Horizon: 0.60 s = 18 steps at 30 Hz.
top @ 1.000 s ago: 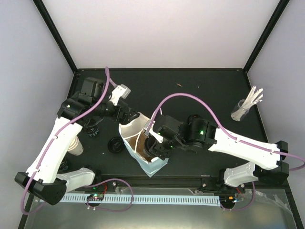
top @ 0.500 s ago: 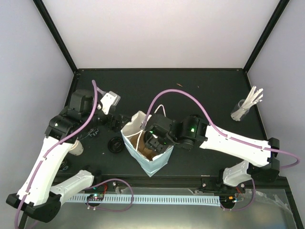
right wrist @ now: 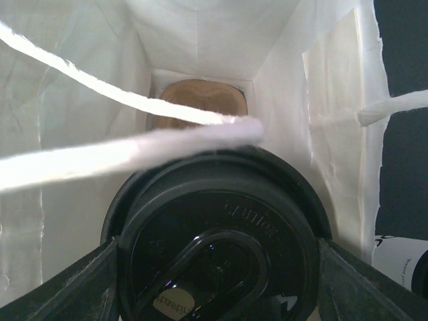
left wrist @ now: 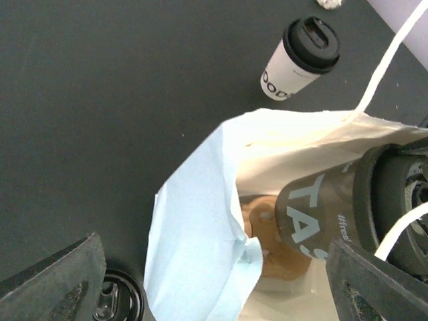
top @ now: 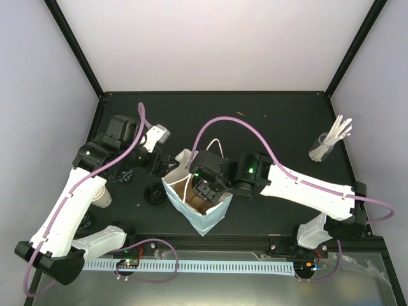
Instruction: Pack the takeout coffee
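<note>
The light-blue paper bag [top: 207, 217] stands open at the table's front middle. My right gripper [top: 205, 190] is inside its mouth, shut on a paper cup with a black lid [right wrist: 214, 241]; both fingers press the lid's sides. In the left wrist view this cup [left wrist: 314, 214] looks dark in the bag's shade, tilted over the brown pulp carrier [left wrist: 274, 251], which lies on the bag's bottom [right wrist: 200, 100]. My left gripper [top: 164, 164] is open, its jaws wide apart on either side of the bag's left edge [left wrist: 200, 241]. A lidded cream cup [left wrist: 301, 57] stands outside.
A black-lidded cup [top: 153, 193] stands left of the bag, and a cream cup [top: 100, 196] shows beside the left arm. A clear glass of white sticks [top: 326, 146] stands at the far right. The bag's white handles [right wrist: 134, 147] cross over the held cup.
My right gripper stayed with the cup in the bag's mouth. The bag now stands more upright. My left gripper drew back from the bag, then came back to its left edge.
</note>
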Available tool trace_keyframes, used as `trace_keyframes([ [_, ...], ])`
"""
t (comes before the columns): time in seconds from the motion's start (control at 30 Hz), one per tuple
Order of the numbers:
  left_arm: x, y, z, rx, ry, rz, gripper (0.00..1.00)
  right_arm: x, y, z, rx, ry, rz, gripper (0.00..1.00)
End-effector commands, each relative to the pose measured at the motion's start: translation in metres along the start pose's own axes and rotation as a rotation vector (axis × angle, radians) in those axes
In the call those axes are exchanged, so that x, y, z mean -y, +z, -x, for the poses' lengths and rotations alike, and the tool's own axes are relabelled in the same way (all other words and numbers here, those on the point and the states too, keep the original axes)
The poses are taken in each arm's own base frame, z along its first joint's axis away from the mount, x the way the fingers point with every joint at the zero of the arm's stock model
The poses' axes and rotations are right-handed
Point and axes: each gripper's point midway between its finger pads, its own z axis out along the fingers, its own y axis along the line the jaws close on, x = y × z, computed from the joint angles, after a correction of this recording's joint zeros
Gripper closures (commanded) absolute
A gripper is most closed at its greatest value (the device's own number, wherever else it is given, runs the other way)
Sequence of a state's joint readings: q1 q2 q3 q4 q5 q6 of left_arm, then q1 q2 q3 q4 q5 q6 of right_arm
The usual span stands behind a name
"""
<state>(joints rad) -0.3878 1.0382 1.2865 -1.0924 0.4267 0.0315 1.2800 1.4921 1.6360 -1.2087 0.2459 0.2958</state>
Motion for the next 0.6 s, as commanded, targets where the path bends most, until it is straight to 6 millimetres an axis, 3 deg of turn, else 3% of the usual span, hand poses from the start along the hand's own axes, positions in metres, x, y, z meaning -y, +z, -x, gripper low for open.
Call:
trace_keyframes([
  [0.0,0.015,-0.003,-0.003,-0.053,0.046,-0.037,0.09,-0.003,-0.002,0.004,-0.006,-0.011,0.001,0.38],
  [0.2,0.021,0.010,-0.007,-0.136,0.122,-0.001,0.19,-0.005,-0.002,0.008,0.006,-0.011,0.010,0.39],
  [0.57,0.006,0.017,-0.013,-0.170,0.129,0.097,0.43,-0.004,-0.002,0.007,-0.006,0.002,0.003,0.41],
])
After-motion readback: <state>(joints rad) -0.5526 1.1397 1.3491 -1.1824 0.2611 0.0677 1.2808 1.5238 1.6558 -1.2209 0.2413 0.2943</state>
